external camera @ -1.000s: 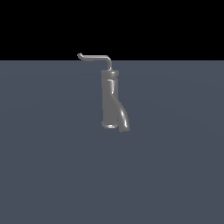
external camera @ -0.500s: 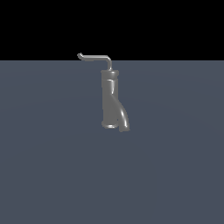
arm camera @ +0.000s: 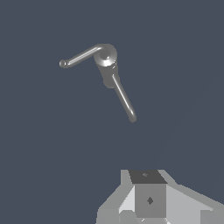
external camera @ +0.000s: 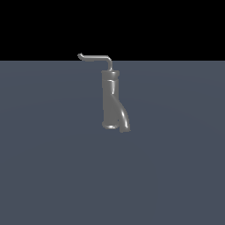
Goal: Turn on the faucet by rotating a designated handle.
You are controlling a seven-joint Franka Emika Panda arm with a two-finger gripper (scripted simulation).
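Nothing has moved since a second ago. The faucet (external camera: 110, 99) stands upright on the grey floor (external camera: 176, 167), spout angled down to the exterior view's right. Its handle (external camera: 94, 57) lies horizontal, pointing left. The gripper (arm camera: 146, 205) sits well apart; whether its claw is spread, I cannot tell.

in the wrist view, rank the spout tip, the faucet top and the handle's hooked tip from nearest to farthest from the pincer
1. Spout tip, the faucet part reaching toward the pincer.
2. Faucet top, where the handle joins.
3. Handle's hooked tip, pointing away, farthest.
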